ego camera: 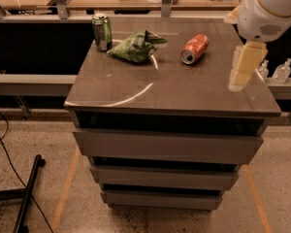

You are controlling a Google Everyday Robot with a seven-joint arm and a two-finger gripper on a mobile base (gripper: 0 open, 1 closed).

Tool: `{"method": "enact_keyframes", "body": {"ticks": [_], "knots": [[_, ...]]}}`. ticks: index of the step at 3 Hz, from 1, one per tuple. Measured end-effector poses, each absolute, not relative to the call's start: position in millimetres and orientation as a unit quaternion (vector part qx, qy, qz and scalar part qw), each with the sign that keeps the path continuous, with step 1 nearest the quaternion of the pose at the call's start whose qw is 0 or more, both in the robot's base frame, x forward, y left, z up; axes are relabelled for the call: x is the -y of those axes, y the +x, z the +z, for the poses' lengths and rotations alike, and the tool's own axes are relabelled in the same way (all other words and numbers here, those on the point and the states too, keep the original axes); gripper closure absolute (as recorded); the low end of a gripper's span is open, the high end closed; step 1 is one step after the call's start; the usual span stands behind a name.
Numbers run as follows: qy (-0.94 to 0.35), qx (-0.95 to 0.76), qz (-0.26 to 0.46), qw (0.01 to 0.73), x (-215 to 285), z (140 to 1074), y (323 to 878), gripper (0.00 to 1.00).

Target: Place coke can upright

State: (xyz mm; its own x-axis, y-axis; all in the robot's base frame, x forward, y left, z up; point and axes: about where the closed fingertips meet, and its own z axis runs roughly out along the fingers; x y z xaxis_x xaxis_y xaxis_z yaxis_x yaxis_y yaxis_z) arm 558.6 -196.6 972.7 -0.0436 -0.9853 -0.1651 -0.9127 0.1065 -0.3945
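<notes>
— Over the right-hand edge of the cabinet top (174,93), that's where we find the gripper (242,67), hanging clear of the surface and carrying nothing. It is spread wide open.

— And the coke can (194,49)?

— Off to the gripper's left, lower down and farther back on the top, well apart from it. It lies on its side, silver end turned toward the front, the body running at a slant away from us.

— So the job is all ahead of us.

— We'd say so: nothing is grasped and the can is not upright. We read the gripper's high, offset position as an approach pose, staying above everything so it can travel in without bumping anything.

— What else sits on that side?

— Farther left of the gripper, beyond the coke can, a crumpled green bag (135,46), near the can but not touching it. Past that, at the far left corner, a green can (102,31) already standing upright. That one is not ours.

— Risks?

— A can on its side rolls. We judge a grip across the round body, square to its long axis, is what the next move calls for; a glancing touch could send it toward the bag or the edge.
</notes>
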Motion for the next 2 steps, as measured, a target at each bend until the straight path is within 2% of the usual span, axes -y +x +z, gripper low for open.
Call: {"method": "enact_keyframes", "body": {"ticks": [1, 2], "knots": [[-0.713, -0.655, -0.113, 0.222, 186, 967, 643, 0.0], [-0.765, -0.588, -0.13, 0.228, 171, 958, 697, 0.0]]}}
